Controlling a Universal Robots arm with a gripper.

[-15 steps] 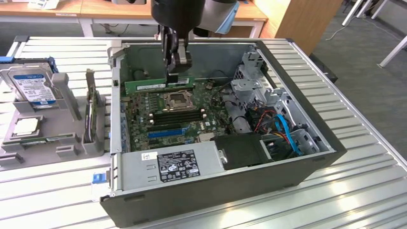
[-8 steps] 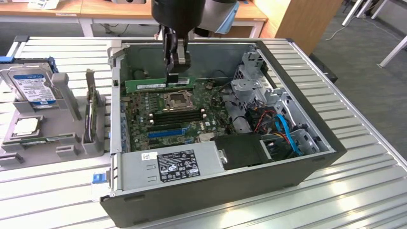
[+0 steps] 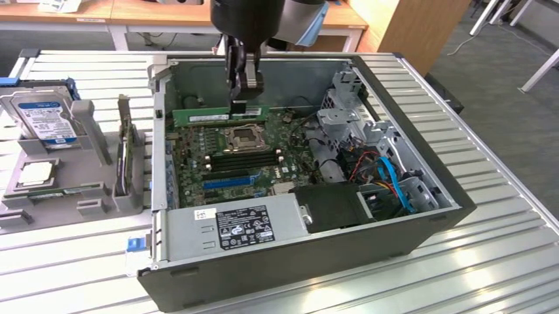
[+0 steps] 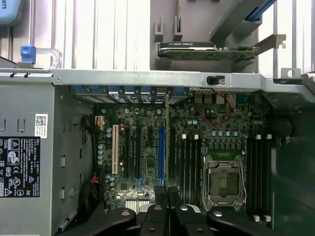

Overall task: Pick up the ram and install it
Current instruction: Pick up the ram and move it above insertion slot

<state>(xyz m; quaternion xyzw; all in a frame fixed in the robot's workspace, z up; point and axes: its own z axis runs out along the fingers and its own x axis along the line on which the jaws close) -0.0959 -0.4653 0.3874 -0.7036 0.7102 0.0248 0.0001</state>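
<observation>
a: green ram stick [image 3: 205, 116], is it picked up?
b: yes. the gripper [image 3: 247, 108] is clamped on it, holding it over the motherboard [image 3: 229, 171] inside the computer case [image 3: 419, 196].
a: seated?
b: not yet, by the look of it. installing is left.

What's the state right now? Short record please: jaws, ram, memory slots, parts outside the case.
jaws: shut on the ram, gripper over the open case
ram: level, held above the motherboard, not seated
memory slots: beside the processor socket, look empty
outside the case: hard drive and processor chip, on the exterior view's left
</observation>
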